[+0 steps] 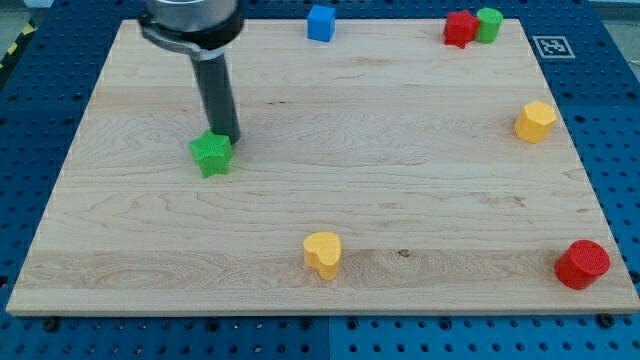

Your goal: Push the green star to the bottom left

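Observation:
The green star [211, 154] lies on the wooden board [400, 180], left of centre. My tip [226, 137] is at the star's upper right edge, touching or nearly touching it. The dark rod rises from there toward the view's top left.
A blue cube [320, 22] sits at the top edge. A red block [459, 28] and a green cylinder [488, 24] stand together at the top right. A yellow hexagonal block [535, 121] is at the right, a yellow heart [322, 253] at bottom centre, a red cylinder [582, 264] at bottom right.

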